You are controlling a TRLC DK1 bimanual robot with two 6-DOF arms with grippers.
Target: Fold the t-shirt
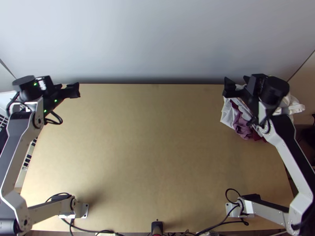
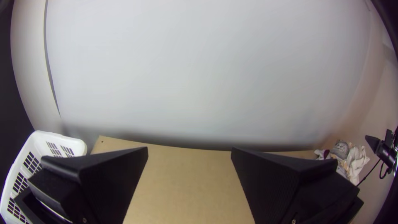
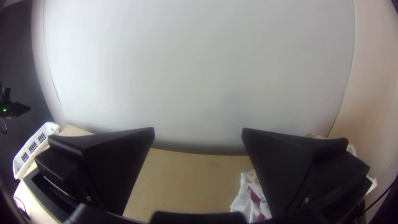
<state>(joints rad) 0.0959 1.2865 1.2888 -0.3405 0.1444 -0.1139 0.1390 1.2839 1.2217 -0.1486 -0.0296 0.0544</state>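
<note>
- Arms on the move, as I read it: both tools are raised at the far side of the bench (image 1: 153, 149), one near each end, fingers spread.
- Left tool (image 2: 189, 153) released, nothing between its fingers. Out wide and moving, probably to give the top camera a clean look at the work area.
- Right tool (image 3: 198, 132) also released and bare. It is over the inner side of the heap of cloth (image 1: 241, 124), handy for a first pick.
- The heap lies bunched at the far right corner: white, mauve and dark red pieces. I take the t-shirt to be in there; which piece it is, I cannot tell.
- Cornering the stock makes sense to me, since folding wants the middle.
- White basket (image 2: 74, 143) beside the bench on my left arm's side, perhaps for finished pieces.
- No fold made that I can see. Next, I'd pinch one layer with the right tool; tangled neighbours could come along.
</note>
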